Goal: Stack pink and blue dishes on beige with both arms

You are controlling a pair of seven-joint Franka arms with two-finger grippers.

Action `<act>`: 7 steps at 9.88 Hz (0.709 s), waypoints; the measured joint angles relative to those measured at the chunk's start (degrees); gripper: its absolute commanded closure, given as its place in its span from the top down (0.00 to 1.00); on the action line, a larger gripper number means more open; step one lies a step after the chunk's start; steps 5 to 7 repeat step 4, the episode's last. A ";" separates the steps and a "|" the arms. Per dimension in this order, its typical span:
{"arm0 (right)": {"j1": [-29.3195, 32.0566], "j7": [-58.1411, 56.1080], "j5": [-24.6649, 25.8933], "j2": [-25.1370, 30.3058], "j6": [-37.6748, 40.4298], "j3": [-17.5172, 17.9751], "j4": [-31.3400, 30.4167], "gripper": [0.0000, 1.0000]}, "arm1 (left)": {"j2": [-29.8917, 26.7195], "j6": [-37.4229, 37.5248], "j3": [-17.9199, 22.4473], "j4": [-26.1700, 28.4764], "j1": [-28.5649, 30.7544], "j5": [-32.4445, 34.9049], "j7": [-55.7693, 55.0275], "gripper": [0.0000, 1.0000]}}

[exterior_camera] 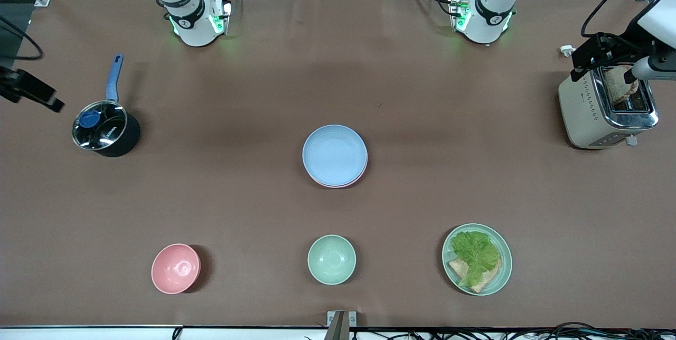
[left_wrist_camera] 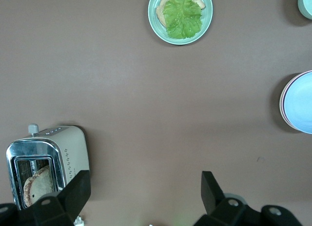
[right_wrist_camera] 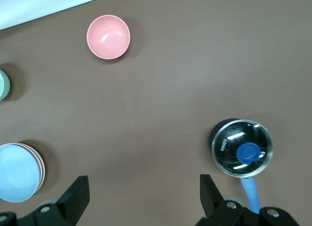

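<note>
The light blue plate [exterior_camera: 334, 154] lies on top of a stack in the middle of the table, also in the left wrist view [left_wrist_camera: 300, 103] and the right wrist view [right_wrist_camera: 17, 172]. The rim of the pink plate [exterior_camera: 339, 185] shows under it. The rim of the beige plate is visible beneath the pink one, at the bottom of the stack. My left gripper [left_wrist_camera: 145, 189] hangs open and empty high over the left arm's end of the table, beside the toaster [exterior_camera: 591, 55]. My right gripper [right_wrist_camera: 144, 194] hangs open and empty over the right arm's end, by the saucepan [exterior_camera: 31, 94].
A lidded saucepan [exterior_camera: 103, 129] with a blue handle stands at the right arm's end. A toaster [exterior_camera: 602, 107] holding bread stands at the left arm's end. Nearer the front camera are a pink bowl [exterior_camera: 175, 268], a green bowl [exterior_camera: 331, 259] and a green plate [exterior_camera: 504, 255] with lettuce and bread.
</note>
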State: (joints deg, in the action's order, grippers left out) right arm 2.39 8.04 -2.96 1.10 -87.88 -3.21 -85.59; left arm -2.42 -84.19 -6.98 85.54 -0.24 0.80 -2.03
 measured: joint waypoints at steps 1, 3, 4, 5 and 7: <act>0.36 -3.17 0.02 -0.02 1.17 -0.76 0.81 1.00 | 0.02 0.04 -0.04 0.00 -0.01 0.00 0.00 1.00; 0.99 -5.67 0.02 -0.39 1.47 -1.15 0.97 1.00 | 0.06 0.15 -0.35 0.00 -0.03 0.00 0.01 1.00; 0.99 -5.96 0.02 -0.61 1.47 -1.11 0.97 1.00 | 0.06 0.19 -0.47 0.00 -0.05 0.00 0.01 1.00; 0.99 -5.96 0.02 -0.61 1.47 -1.11 0.97 1.00 | 0.06 0.19 -0.47 0.00 -0.05 0.00 0.01 1.00; 0.99 -5.96 0.02 -0.61 1.47 -1.11 0.97 1.00 | 0.06 0.19 -0.47 0.00 -0.05 0.00 0.01 1.00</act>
